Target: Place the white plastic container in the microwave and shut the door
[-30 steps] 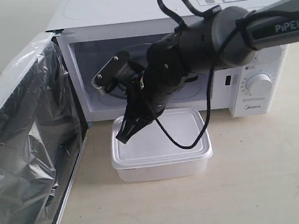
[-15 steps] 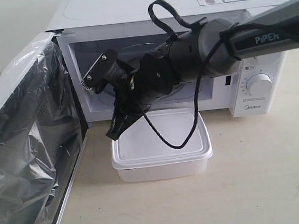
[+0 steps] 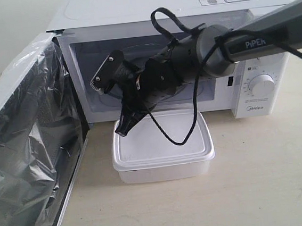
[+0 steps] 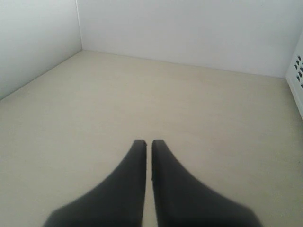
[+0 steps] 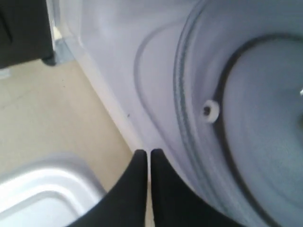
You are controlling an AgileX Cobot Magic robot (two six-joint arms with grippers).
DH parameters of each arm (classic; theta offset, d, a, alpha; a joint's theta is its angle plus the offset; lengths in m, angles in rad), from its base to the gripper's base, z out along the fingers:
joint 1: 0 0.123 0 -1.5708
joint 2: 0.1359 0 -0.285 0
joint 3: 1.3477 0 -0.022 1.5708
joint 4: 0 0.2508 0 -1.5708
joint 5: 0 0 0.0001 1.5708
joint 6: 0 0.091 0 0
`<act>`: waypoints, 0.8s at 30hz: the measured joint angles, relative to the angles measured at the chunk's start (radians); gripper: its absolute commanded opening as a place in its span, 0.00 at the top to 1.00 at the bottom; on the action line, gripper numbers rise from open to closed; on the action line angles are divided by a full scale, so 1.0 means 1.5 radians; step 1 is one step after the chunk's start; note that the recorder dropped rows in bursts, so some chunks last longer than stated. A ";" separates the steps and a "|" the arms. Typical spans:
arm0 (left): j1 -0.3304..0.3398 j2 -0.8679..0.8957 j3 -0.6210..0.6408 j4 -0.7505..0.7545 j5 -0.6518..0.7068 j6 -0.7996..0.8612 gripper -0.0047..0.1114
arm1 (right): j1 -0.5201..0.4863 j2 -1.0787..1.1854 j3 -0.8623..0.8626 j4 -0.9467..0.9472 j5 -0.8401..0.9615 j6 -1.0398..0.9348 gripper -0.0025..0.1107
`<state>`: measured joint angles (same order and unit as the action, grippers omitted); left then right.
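Observation:
The white plastic container (image 3: 162, 146) sits on the table just in front of the microwave (image 3: 158, 16), lid on; one corner of it shows in the right wrist view (image 5: 42, 194). The door (image 3: 29, 151) stands wide open at the left, covered in crinkled film. My right gripper (image 3: 121, 131) is shut with nothing in it, its tips hanging over the container's far left corner by the cavity's lower lip. The glass turntable (image 5: 246, 118) fills the right half of the right wrist view. My left gripper (image 4: 148, 143) is shut and empty over bare table, away from the microwave.
The microwave's control panel with its round knob (image 3: 260, 85) is at the right, behind the right arm (image 3: 250, 34). A loose black cable (image 3: 183, 136) droops from the arm over the container's lid. White walls (image 4: 189, 33) bound the table behind the left gripper.
The right gripper shifted a little left at the container's left edge, then came back slightly. The container and door have not moved.

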<state>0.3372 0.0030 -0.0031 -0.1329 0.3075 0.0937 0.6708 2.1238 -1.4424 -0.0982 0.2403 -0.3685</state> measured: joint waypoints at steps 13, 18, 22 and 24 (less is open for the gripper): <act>0.000 0.000 0.000 0.000 0.000 0.000 0.92 | 0.023 -0.009 -0.001 -0.004 0.115 -0.034 0.98; 0.000 0.000 0.000 0.000 0.000 0.000 0.92 | 0.055 -0.043 0.020 0.051 0.157 -0.112 0.98; 0.000 0.000 0.000 0.000 0.000 0.000 0.92 | 0.067 -0.082 0.042 0.118 0.227 -0.188 0.98; 0.000 0.000 0.000 0.000 0.000 0.000 0.92 | 0.070 -0.098 0.062 0.160 0.261 -0.239 0.98</act>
<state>0.3372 0.0030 -0.0031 -0.1329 0.3075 0.0937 0.7755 1.9773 -1.3498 0.1423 0.6314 -0.7273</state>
